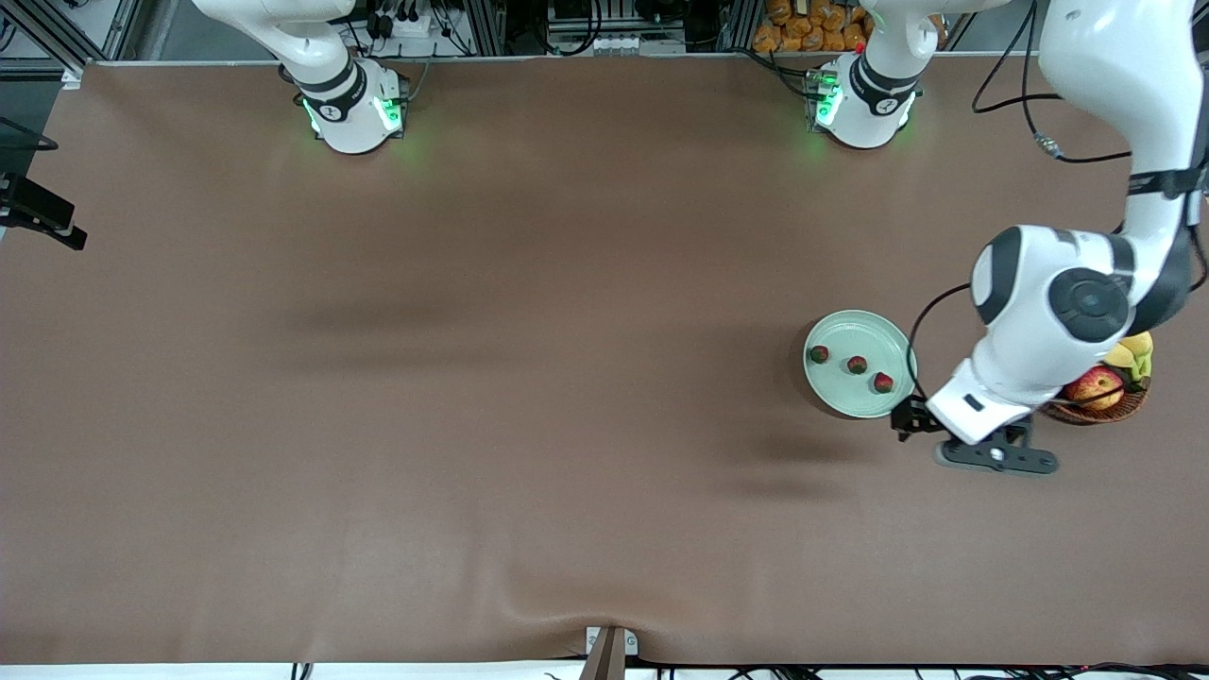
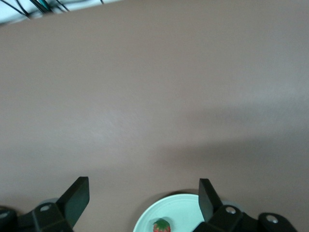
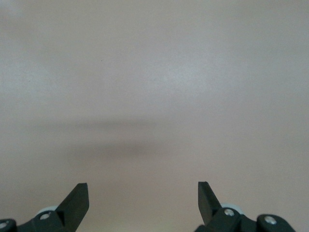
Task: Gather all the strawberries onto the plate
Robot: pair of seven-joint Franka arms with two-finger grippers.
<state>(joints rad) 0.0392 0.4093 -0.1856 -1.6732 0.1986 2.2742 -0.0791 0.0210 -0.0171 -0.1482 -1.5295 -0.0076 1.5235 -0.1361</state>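
Brown table holds one plate with three strawberries on it. One basket sits beside it. Left end effector hangs over the plate's edge, wide open, holding nothing. Right end effector waits, wide open, holding nothing too.

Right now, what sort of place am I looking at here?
Most likely a robotics lab. Two white arms are bolted along one edge of a brown-covered table, cables and metal framing run past that edge, and the left gripper, fingers open, hangs beside a plate holding three strawberries.
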